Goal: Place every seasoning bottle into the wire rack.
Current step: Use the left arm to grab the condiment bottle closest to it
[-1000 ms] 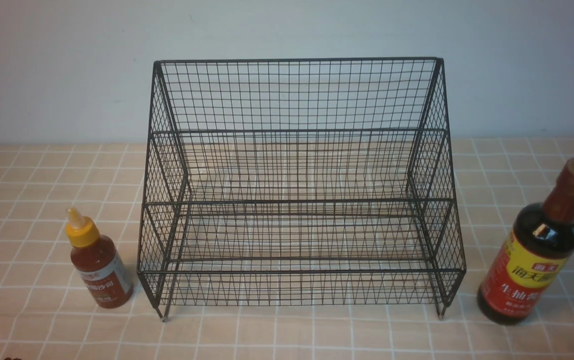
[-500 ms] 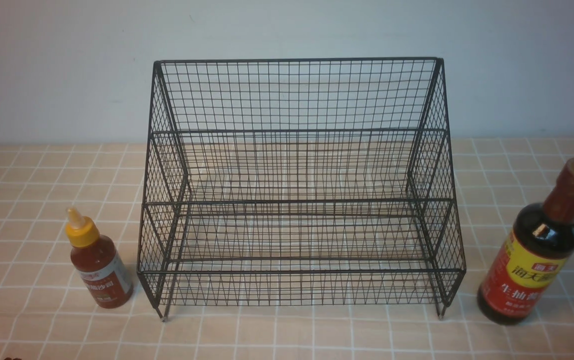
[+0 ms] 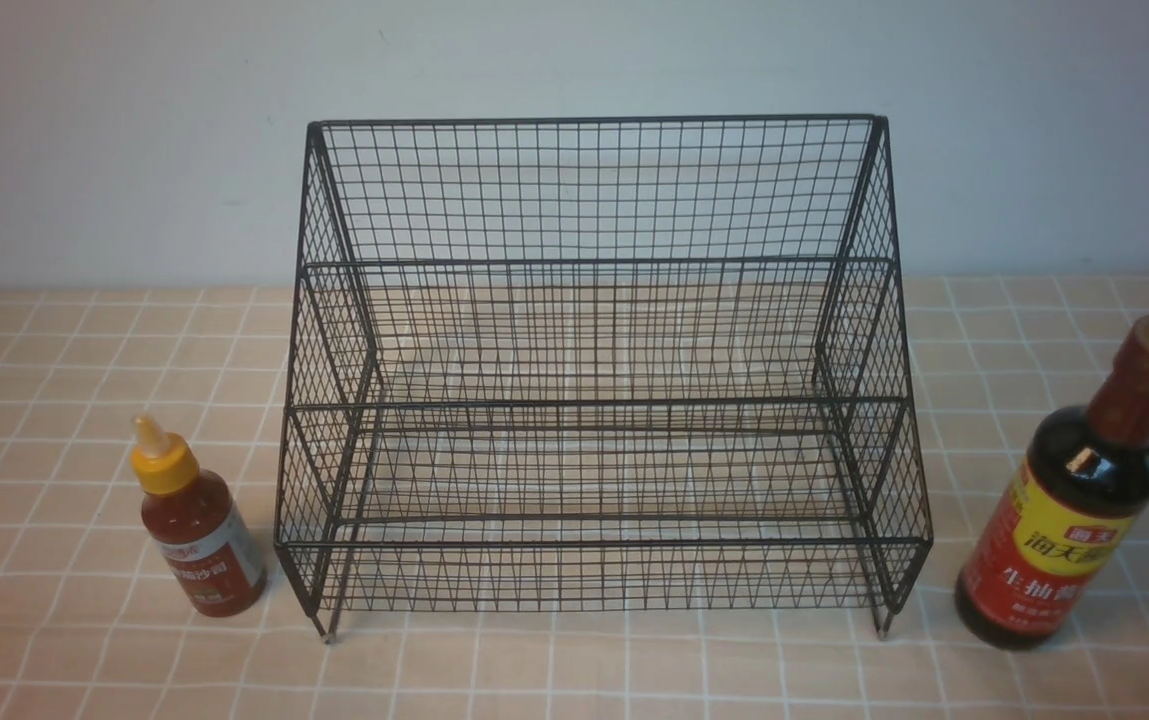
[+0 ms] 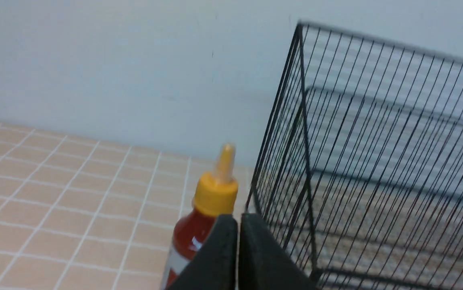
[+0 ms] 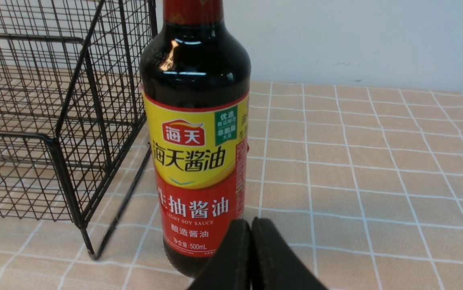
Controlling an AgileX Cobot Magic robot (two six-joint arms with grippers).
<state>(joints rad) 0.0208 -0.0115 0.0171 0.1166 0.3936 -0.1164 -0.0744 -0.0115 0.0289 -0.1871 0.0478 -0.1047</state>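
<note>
The black wire rack (image 3: 594,402) stands on the desk (image 3: 494,675), in front of a pale wall (image 3: 574,60). Left of the rack, near its side, the small sauce bottle (image 3: 204,540) stands upright; right of the rack is the taller soy sauce bottle (image 3: 1064,520), also upright and outside it. The rack's sloping mesh sides stand between its tiers and both bottles. A grid-patterned cloth covers the desk around the rack. The left pincer (image 4: 239,225) is closed with nothing in it, and the right pincer (image 5: 251,229) is likewise shut and empty.
</note>
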